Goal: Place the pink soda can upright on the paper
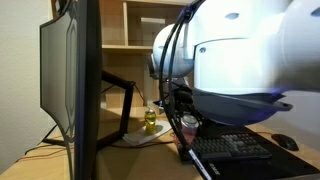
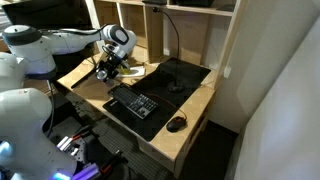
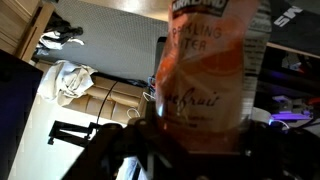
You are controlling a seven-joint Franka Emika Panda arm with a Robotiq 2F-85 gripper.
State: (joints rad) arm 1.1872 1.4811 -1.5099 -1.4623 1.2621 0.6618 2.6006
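Although gripped and off the desk, is not yet over the paper (image 1: 140, 141). Shows the can (image 3: 205, 75) filling the wrist view, pink label close up, with the gripper (image 3: 195, 138) closed hard round its body. Cannot tell from there whether upright or tilted. Hangs, in an exterior view, at 3 o'clock of the bottle (image 1: 150, 121) and 2 o'clock of the paper, near both but apart.

Counts the pick as done; leaves the carry across, the standing upright on the sheet, and the letting go.

Looks short of room. Puts the bottle at the paper's 12 o'clock edge, standing on it, so favours a set-down toward 6 o'clock. Has the keyboard (image 1: 235, 148) close at 4 o'clock, with the monitor (image 1: 70, 80) and stand (image 1: 120, 95) walling off 9 o'clock. Leaves open air above and toward 6 o'clock only. Calls for a short, low move kept clear of the bottle.
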